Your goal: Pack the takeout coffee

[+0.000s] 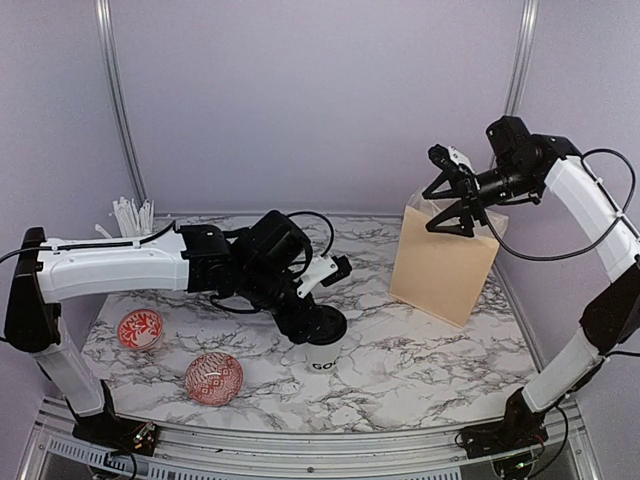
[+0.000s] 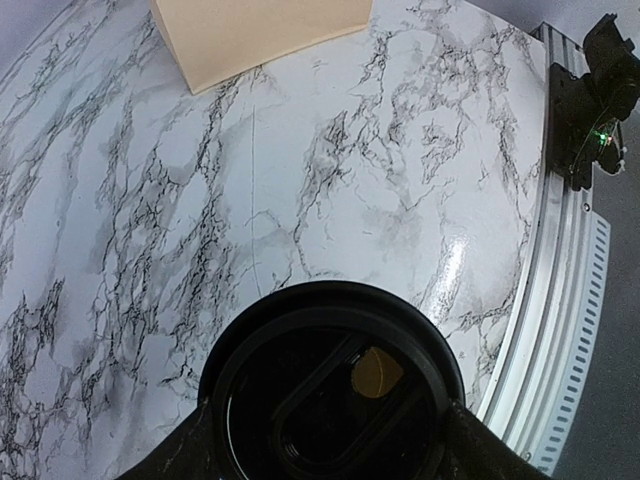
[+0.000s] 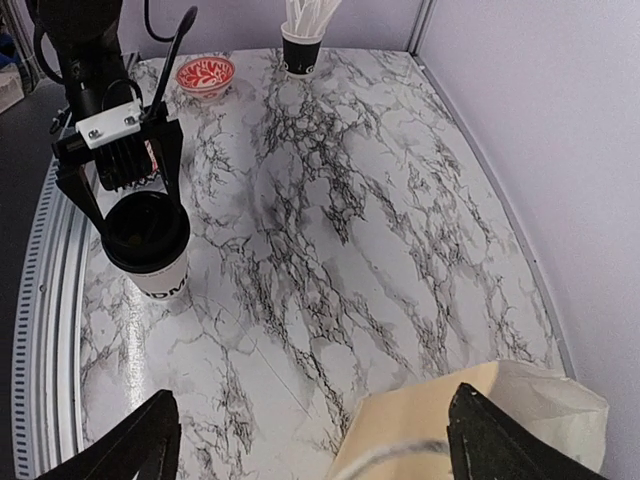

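One white coffee cup (image 1: 322,360) with black lettering and a black lid (image 2: 335,390) is held just above the marble table near the front centre. It also shows in the right wrist view (image 3: 150,250). My left gripper (image 1: 322,330) holds it from above, one finger (image 2: 480,450) pressed to each side of the lid rim. My right gripper (image 1: 455,215) is open and empty, hovering over the open top of the tan paper bag (image 1: 440,265). Its fingers (image 3: 500,440) are spread wide above the bag's mouth (image 3: 480,415). The brown carrier is out of view.
Two red-and-white patterned bowls (image 1: 140,330) (image 1: 213,377) sit at the front left. A cup of white sticks (image 1: 132,215) stands at the back left corner. The metal rail (image 2: 560,300) runs along the table's near edge. Purple walls close in the back and sides.
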`<state>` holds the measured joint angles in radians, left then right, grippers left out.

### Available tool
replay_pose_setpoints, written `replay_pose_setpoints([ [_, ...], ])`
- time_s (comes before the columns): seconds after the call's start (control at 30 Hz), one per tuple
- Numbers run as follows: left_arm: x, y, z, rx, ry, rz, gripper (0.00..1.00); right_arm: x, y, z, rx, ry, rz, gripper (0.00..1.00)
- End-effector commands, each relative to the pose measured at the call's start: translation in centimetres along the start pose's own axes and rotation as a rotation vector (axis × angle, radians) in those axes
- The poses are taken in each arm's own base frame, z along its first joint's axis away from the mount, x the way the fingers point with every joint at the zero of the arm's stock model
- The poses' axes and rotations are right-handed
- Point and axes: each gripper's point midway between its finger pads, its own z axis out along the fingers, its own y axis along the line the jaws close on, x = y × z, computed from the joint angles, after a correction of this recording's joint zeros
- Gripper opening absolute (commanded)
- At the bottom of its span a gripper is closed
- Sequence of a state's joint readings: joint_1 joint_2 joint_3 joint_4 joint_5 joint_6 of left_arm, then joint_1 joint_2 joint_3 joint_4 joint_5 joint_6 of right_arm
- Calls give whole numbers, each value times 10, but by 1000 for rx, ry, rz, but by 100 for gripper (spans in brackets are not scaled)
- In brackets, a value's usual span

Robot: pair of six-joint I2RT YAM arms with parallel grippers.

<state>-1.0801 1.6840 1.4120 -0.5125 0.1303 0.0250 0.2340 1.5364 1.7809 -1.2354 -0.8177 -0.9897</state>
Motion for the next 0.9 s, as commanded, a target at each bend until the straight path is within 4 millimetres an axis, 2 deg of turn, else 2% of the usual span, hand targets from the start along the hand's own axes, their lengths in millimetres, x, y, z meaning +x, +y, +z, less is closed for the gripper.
replay_pose_setpoints([
  [0.0, 4, -1, 6, 4, -8, -6, 66, -16, 0, 3, -71, -137, 85, 89],
  [0.1, 8, 1, 8, -6, -6, -9, 67, -6, -2, 14, -109, -133, 175, 87],
  [0.2, 12, 2, 11, -10, -1, -9, 67, -3, 6, 16, -149, -140, 200, 85],
  [0.37, 17, -1, 10, 1, 5, -13, 71, -18, 18, 1, -126, -181, 154, 84],
  [0.57, 31, -5, 3, -18, 92, 31, 87, -24, 38, -15, -85, -201, 108, 86],
  [0.73, 46, -8, 3, -40, 189, 77, 87, -19, 50, -19, -45, -212, 98, 86],
  [0.87, 44, -11, -4, -52, 216, 118, 86, -22, 59, -27, -21, -219, 79, 86],
])
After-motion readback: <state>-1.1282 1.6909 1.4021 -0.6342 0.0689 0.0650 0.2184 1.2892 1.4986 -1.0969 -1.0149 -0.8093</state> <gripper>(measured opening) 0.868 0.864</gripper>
